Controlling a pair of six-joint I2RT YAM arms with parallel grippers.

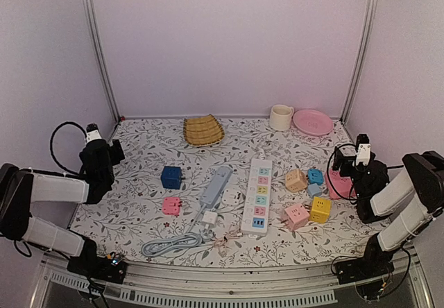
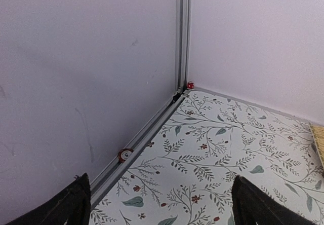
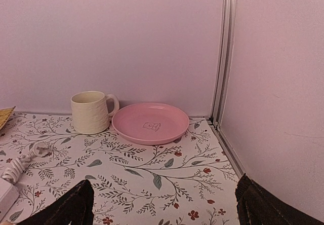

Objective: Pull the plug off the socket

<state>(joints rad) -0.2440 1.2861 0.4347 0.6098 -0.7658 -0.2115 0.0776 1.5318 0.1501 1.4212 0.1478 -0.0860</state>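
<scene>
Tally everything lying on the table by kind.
Strips: 2, white strip and grey-blue strip
Cubes: 10, dark blue, tan, blue, pale blue, yellow, 3 pink, 2 white; the right cluster is crowded, so less sure there
Mug: 1
Plate: 1
Basket: 1
Total: 15

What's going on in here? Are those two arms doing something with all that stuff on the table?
Nothing is being handled at this moment. The two robot arms sit at opposite sides of the table. The left gripper and the right gripper are both open and empty, and they point toward the back corners. The long white socket with pastel panels lies untouched in the middle, beside a slimmer grey-blue strip. Whether a plug sits in it is too small to tell from above.
</scene>
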